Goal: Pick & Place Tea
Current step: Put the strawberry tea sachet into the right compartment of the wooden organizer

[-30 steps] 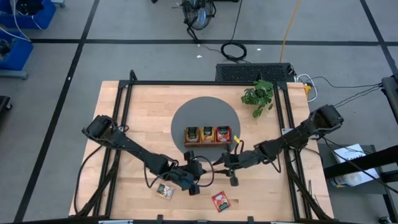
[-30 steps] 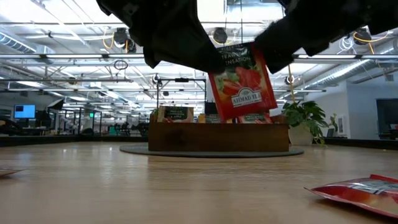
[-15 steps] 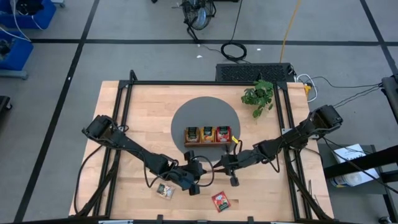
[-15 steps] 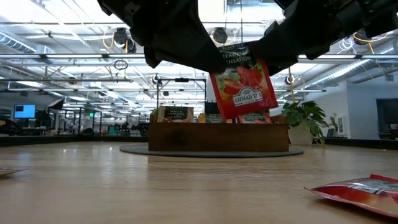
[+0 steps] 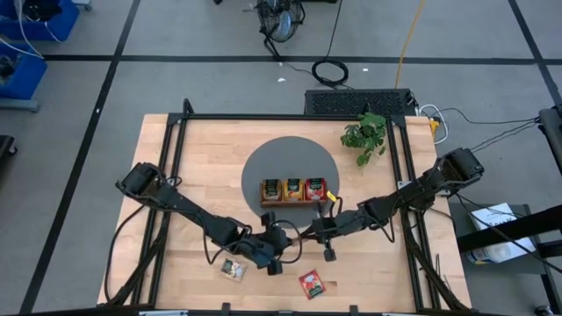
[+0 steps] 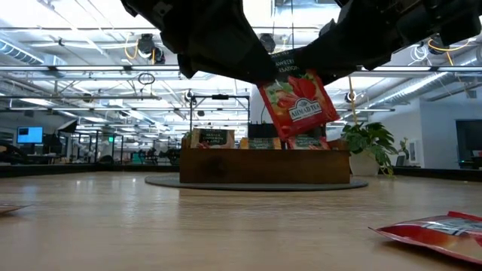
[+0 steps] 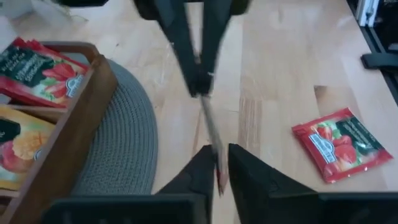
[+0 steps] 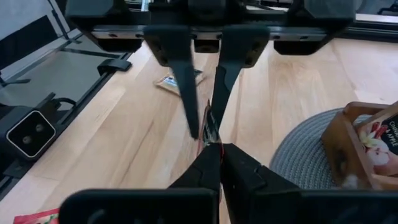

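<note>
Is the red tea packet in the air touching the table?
No, the red tea sachet hangs above the table, with the wooden tray visible beneath it.

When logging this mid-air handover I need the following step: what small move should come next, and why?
Probably the left gripper should open wider and back away: the right gripper is shut on the red sachet, while the left's fingers stand only slightly apart around it.

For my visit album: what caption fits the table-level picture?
Two robot arms meet above the table, passing a red tea sachet in front of the wooden tray; another red sachet lies nearby.
</note>
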